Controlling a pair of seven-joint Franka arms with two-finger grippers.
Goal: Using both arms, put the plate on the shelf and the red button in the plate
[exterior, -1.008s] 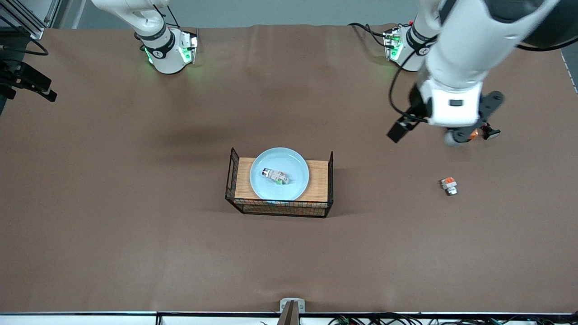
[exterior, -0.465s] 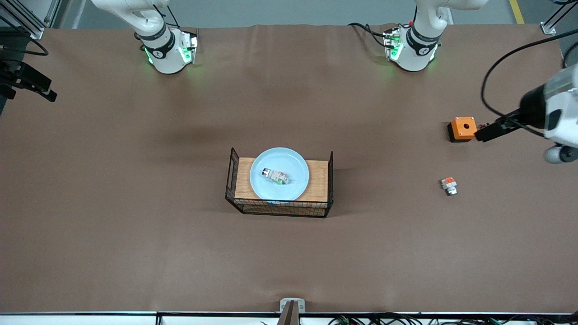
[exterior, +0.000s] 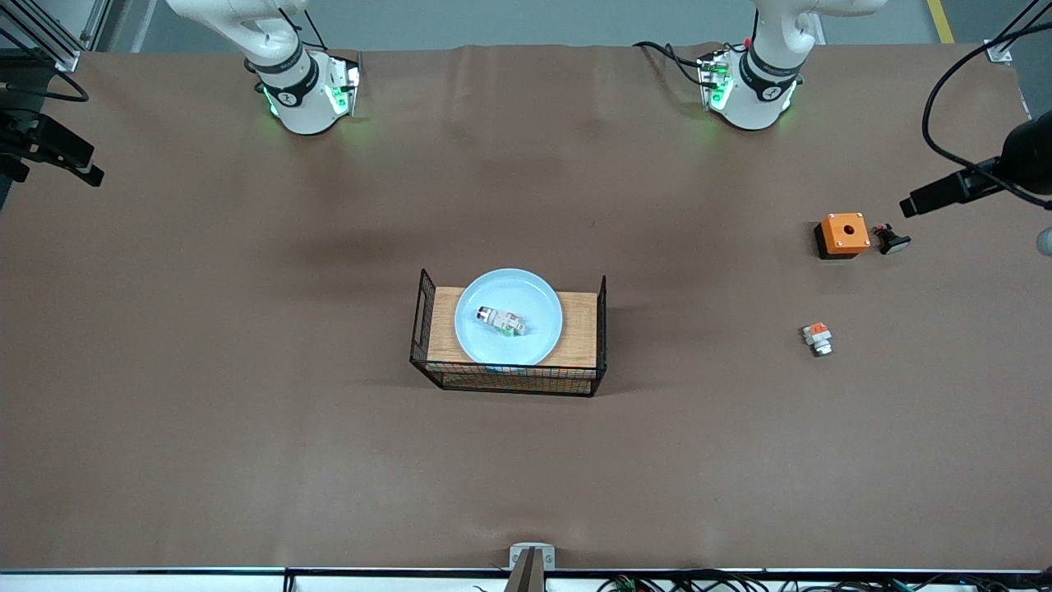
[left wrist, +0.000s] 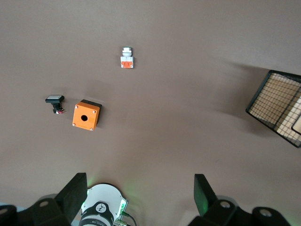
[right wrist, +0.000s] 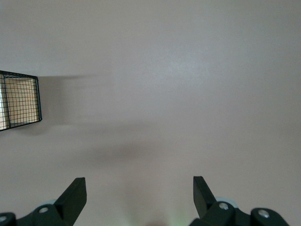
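The pale blue plate (exterior: 508, 306) lies in the black wire basket (exterior: 509, 385) at the table's middle. The red button (exterior: 501, 321), a small white-grey part with a red end and a green bit, lies on the plate. My left gripper (left wrist: 139, 195) is open and empty, high over the table near the left arm's base (left wrist: 101, 212). Its arm's dark end (exterior: 945, 191) and white base show in the front view. My right gripper (right wrist: 139, 195) is open and empty, high over bare table. A corner of the basket (right wrist: 19, 101) shows in the right wrist view.
An orange box with a hole (exterior: 842, 234) stands toward the left arm's end, a small black part (exterior: 892, 239) beside it. A stubby white part with an orange-red top (exterior: 818, 337) lies nearer the front camera. All three show in the left wrist view, with the basket (left wrist: 277, 108).
The left arm has swung up and away from over the orange box toward its end of the table, uncovering the box and the black part. Plate, button and basket have not moved.
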